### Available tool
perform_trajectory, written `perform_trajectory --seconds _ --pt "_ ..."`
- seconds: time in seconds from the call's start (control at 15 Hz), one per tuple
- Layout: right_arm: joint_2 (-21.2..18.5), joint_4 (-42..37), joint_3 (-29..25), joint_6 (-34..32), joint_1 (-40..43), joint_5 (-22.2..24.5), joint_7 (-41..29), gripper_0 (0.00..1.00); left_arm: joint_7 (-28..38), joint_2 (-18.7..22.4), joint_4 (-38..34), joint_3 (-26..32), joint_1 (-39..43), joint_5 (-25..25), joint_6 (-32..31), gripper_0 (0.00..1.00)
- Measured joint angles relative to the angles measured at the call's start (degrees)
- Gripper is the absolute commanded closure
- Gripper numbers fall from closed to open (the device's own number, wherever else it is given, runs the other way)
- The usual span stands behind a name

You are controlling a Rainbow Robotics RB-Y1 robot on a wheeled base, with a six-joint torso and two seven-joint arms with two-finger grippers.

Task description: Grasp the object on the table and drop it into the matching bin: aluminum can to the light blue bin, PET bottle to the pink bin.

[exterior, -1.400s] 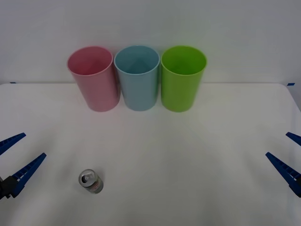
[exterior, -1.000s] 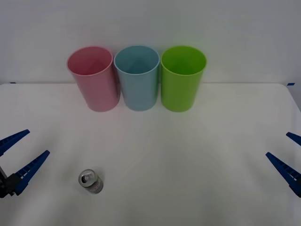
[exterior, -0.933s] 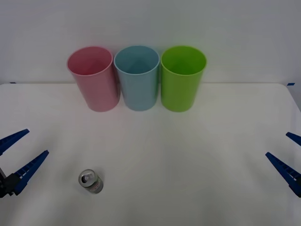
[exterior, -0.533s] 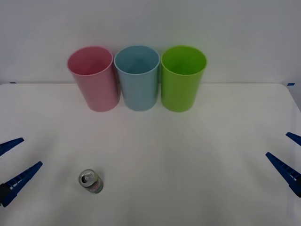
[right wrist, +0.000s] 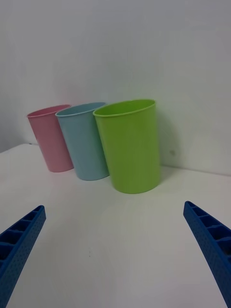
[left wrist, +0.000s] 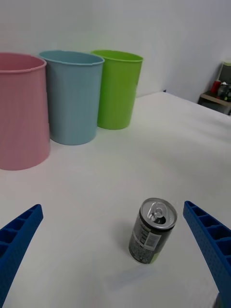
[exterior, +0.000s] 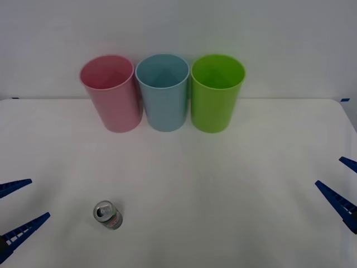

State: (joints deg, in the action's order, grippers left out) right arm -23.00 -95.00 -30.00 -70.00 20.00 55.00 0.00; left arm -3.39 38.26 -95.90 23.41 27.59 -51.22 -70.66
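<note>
A small aluminum can with a silver pull-tab top and dark body stands upright on the white table at the front left; the left wrist view has the can just ahead of the fingers. My left gripper hangs open at the table's left edge, level with the can and well to its left. At the right edge my right gripper waits open, holding nothing. The pink bin and the light blue bin stand side by side at the back.
A lime green bin stands right of the light blue one, touching it. The right wrist view has the same row: green bin, light blue bin, pink bin. A white wall rises behind the bins.
My left gripper has dropped lower and drawn back toward the front-left corner, staying open. The can, the bins and the right gripper have not moved.
</note>
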Motion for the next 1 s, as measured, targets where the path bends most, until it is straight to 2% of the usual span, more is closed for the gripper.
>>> perform_trajectory --seconds 0.2,0.67,1.0 --pt "0.0 0.0 0.0 0.0 0.0 0.0 0.0 0.0 -0.9 2.14 0.0 -0.87 0.91 -0.03 -1.39 0.0" --pt "0.0 0.0 0.0 0.0 0.0 0.0 0.0 0.0 -3.44 2.26 0.36 -2.75 1.31 -3.98 -4.39 0.0" --pt "0.0 0.0 0.0 0.0 0.0 0.0 0.0 0.0 -12.91 2.03 6.9 -7.6 -1.09 -2.13 -4.66 0.0"
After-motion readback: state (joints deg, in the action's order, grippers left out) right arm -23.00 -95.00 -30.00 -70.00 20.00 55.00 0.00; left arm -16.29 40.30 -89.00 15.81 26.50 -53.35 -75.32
